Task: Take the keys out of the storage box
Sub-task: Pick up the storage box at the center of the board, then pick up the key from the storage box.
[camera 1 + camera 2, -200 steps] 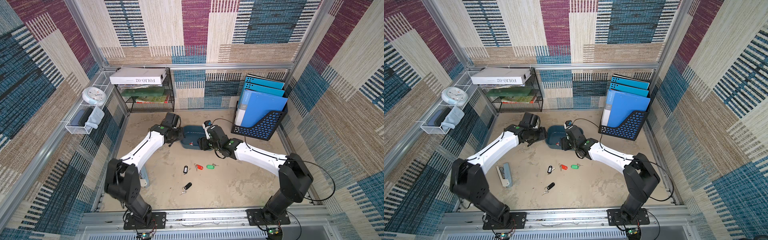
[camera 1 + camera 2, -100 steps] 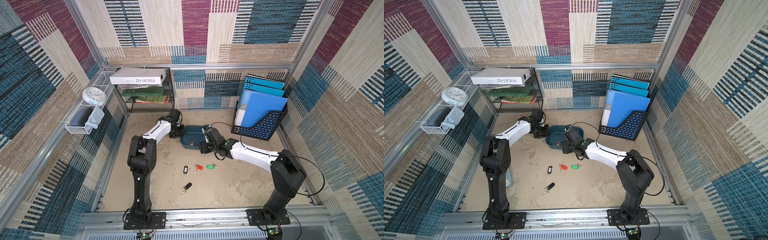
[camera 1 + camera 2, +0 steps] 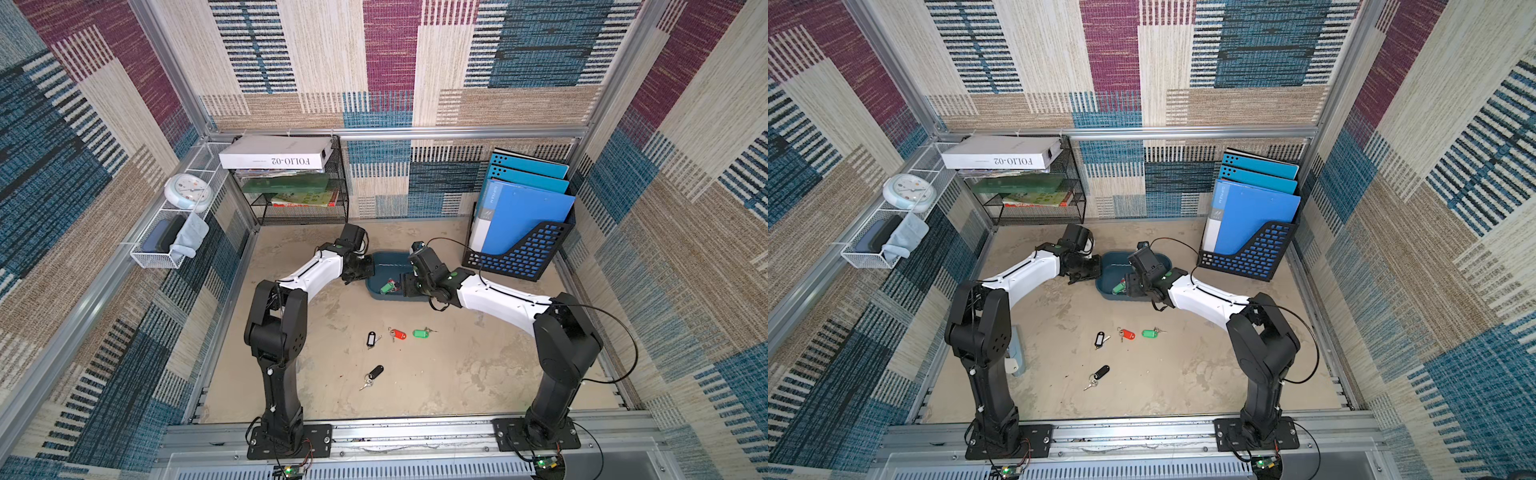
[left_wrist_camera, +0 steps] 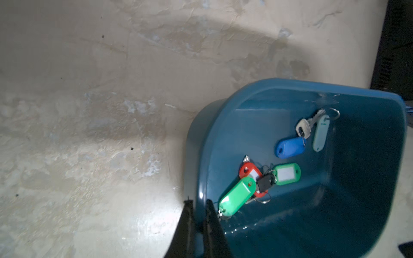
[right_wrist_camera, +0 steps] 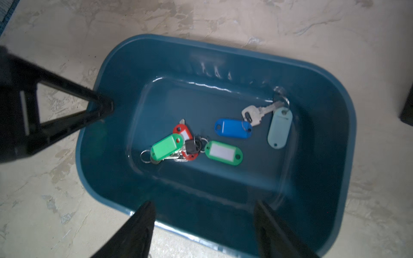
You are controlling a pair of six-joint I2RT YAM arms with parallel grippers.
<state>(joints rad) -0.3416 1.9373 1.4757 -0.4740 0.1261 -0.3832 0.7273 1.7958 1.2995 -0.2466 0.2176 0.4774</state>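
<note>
The storage box [image 3: 388, 261] [image 3: 1113, 261] is a dark teal tray at the middle back of the table. Several keys lie in it: a green tag [image 5: 166, 146] over a red one [image 5: 183, 132], a labelled green tag [image 5: 223, 153], a blue tag [image 5: 233, 128] and a pale teal tag [image 5: 279, 127]. My left gripper [image 4: 199, 202] [image 3: 361, 270] is shut on the storage box's left rim [image 4: 223, 105], one finger outside and one inside. My right gripper [image 5: 203, 203] [image 3: 405, 284] hangs open over the box's near right side, holding nothing.
Several keys lie on the table in front of the box: black tags [image 3: 371, 338] [image 3: 374, 372], a red tag [image 3: 397, 334], a green tag [image 3: 420, 333]. A black file holder [image 3: 519, 253] stands back right, a wire-mesh shelf [image 3: 299, 195] back left, a stapler [image 3: 1015, 353] near the left arm.
My left gripper closed onto the box's left rim while its arm folded upright. My right gripper opened slightly wider and stayed over the box.
</note>
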